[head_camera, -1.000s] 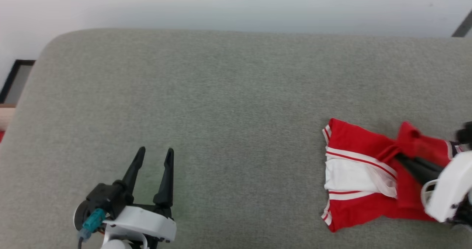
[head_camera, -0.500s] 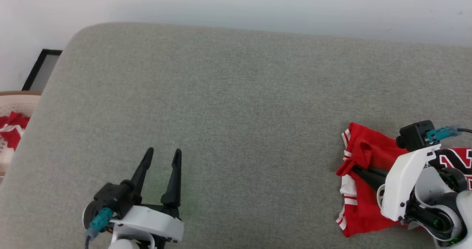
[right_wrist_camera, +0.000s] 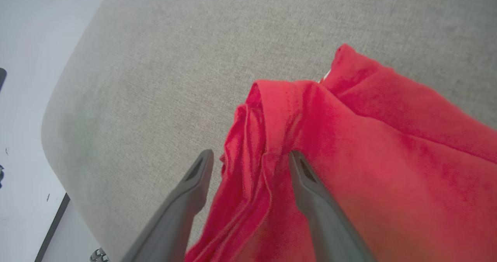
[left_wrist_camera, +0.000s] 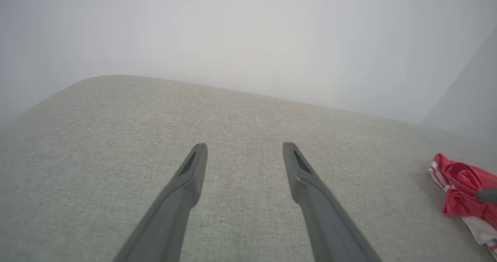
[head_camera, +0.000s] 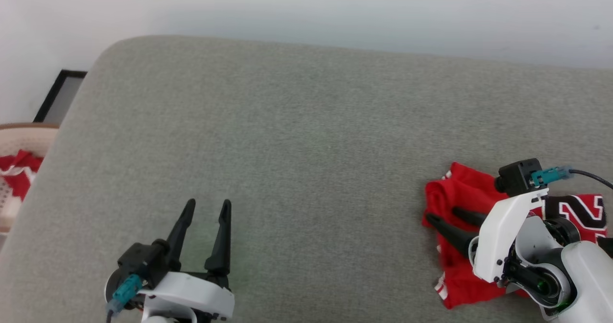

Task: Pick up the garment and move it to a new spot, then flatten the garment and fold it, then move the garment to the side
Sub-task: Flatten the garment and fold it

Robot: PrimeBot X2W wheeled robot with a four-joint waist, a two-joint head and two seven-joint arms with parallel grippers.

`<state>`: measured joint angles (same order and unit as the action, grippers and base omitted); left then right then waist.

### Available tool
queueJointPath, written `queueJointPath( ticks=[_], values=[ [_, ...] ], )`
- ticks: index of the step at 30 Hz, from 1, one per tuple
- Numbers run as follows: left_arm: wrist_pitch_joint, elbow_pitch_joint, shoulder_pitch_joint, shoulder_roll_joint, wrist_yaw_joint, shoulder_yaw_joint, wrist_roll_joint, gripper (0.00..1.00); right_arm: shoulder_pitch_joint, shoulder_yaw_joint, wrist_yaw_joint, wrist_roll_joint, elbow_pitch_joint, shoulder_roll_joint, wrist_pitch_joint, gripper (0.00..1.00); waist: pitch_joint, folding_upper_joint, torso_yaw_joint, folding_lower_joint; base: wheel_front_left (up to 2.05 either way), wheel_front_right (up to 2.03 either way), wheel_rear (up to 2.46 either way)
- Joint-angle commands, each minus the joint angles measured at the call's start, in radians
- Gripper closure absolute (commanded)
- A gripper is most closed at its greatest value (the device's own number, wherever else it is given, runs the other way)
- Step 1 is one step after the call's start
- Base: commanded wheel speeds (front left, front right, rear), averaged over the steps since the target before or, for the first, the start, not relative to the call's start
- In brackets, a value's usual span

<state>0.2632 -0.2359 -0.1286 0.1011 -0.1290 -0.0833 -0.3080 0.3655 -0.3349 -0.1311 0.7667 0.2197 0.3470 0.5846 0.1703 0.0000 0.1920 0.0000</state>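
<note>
Apparently nearing completion: the garment (head_camera: pixel 460 191) is lying rumpled at the grey cushion's (head_camera: pixel 306 136) right side, the right gripper (head_camera: pixel 441 214) hovering over it, fingers apart; the left gripper (head_camera: pixel 208 202) is idling, fingers likewise spread.

Left pincer (head_camera: pixel 209 202) and right pincer (head_camera: pixel 441 213) both stand spread wide.
The left points straight ahead; the right angles across toward the robot's left, its two dark fingers well apart.
</note>
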Motion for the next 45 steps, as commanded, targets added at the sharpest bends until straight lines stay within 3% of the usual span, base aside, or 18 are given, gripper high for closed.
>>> queueJointPath(
  ticks=[1, 9, 18, 26, 31, 37, 45],
  values=[
    [0.001, 0.0, 0.008, 0.004, -0.002, 0.001, -0.004, 0.0, 0.011, -0.007, 0.001, 0.013, -0.002, 0.006, -0.005, 0.0, -0.012, 0.0, -0.02, 0.0, 0.0, 0.0, 0.0],
    [0.001, -0.01, 0.013, 0.026, -0.002, -0.014, -0.024, 0.0, 0.027, -0.057, 0.001, 0.097, -0.049, 0.069, -0.1, 0.0, -0.032, 0.0, -0.102, 0.0, 0.0, 0.0, 0.0],
    [0.001, -0.041, -0.002, 0.044, -0.002, -0.037, -0.046, 0.0, 0.046, -0.118, 0.001, 0.077, 0.063, 0.174, -0.387, 0.0, -0.035, 0.0, -0.185, 0.0, 0.0, 0.0, 0.0],
    [0.001, -0.05, 0.043, 0.049, -0.002, -0.001, -0.03, 0.0, 0.074, -0.144, 0.001, -0.011, 0.24, 0.145, -0.677, 0.0, -0.075, 0.0, -0.254, 0.0, 0.0, 0.0, 0.0],
    [0.001, -0.035, 0.08, 0.049, -0.002, 0.049, 0.004, 0.0, 0.072, -0.131, 0.001, -0.038, 0.321, 0.105, -0.794, 0.0, -0.11, 0.0, -0.286, 0.0, 0.0, 0.0, 0.0],
    [0.001, 0.016, 0.139, 0.045, -0.002, 0.089, 0.046, 0.0, 0.024, -0.107, 0.001, -0.062, 0.335, 0.083, -0.841, 0.0, -0.15, 0.0, -0.302, 0.0, 0.0, 0.0, 0.0],
    [0.001, 0.093, 0.22, 0.02, -0.002, 0.121, 0.09, 0.0, -0.075, -0.007, 0.001, -0.074, 0.249, 0.078, -0.85, 0.0, -0.179, 0.0, -0.281, 0.0, 0.0, 0.0, 0.0]
  ],
)
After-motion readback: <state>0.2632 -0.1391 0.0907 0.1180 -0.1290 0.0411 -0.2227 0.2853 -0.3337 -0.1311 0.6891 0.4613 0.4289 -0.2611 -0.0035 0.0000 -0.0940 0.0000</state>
